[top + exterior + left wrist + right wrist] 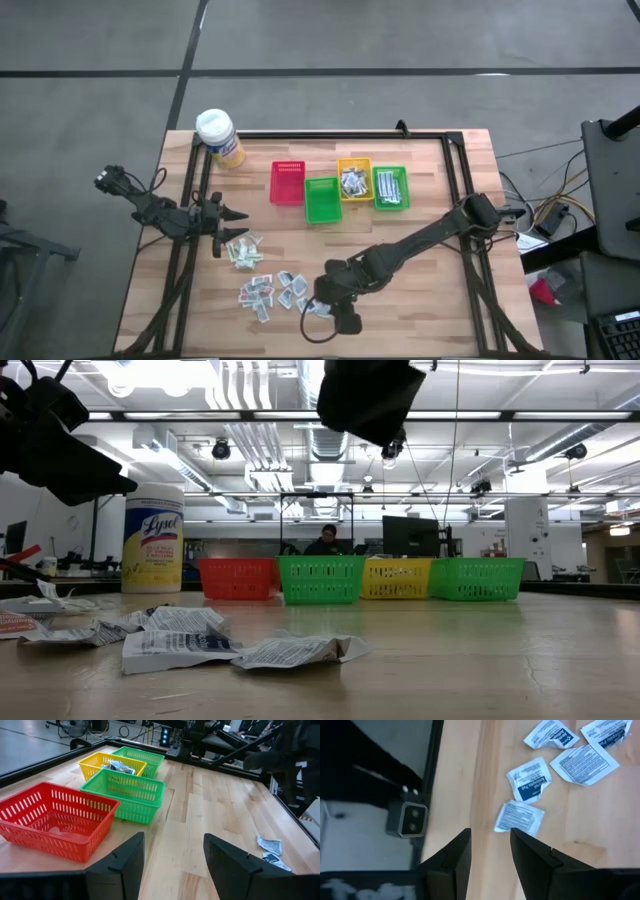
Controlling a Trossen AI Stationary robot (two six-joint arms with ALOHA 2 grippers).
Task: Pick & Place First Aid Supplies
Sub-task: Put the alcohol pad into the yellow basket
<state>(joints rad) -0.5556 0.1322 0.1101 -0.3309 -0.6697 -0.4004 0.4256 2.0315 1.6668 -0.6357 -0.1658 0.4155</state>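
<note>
— Packets first: where do they lie from the right gripper [490, 852]?

— Just ahead of its fingertips. The nearest antiseptic packet [519, 818] lies flat on the wooden table [580, 820], a little to one side of the gap between the fingers, with more first aid packets [270, 290] scattered past it along the near edge.

— Is it holding anything?

— No. The fingers stand somewhat apart with bare wood between them; nothing is pinched.

— Which arm is closer to that bunch?

— The right one, I'd judge. From above it hangs at the end of the scatter nearest its own side, well above the table. The left gripper [232, 214] hovers by the other end of the pile, fingers half open and empty, facing the red bin [55, 820] and green bin [125, 792].

— Long axis of that nearest packet?

— It is nearly square, so I cannot name one; it sits slightly skewed to the fingers.

— So the next move?

— Probably a short shift sideways to centre the packet between the fingers before descending.
</note>
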